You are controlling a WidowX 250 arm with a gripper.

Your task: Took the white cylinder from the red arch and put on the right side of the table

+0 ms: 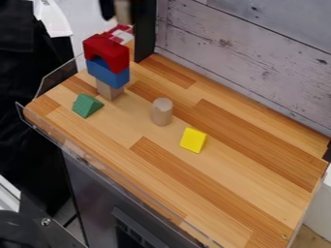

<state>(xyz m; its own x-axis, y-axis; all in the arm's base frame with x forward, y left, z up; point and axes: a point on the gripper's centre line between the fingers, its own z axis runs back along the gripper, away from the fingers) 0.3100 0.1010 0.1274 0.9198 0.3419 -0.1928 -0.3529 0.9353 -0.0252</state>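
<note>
Well, from my end the gripper (123,10) is at the top edge of the camera view, above and a little to the right of the stack as I look at it. Blurred as it is up there, I read it as closed on the white cylinder (123,7), a pale upright shape between its two dark fingers, apart from the red arch (113,51) beneath. That arch tops the stack: it rests on a blue block (109,73), and the blue block on a plain wooden block (109,90), which stands on the wooden table (219,179). Beside the stack, nearer my camera, I have a green roof-shaped block (86,105). A second pale cylinder (162,112) stands upright around the middle of the table, with a yellow block (193,140) near it, further right. Something red and white (123,34) shows just behind the arch; I can't make out what it is.
</note>
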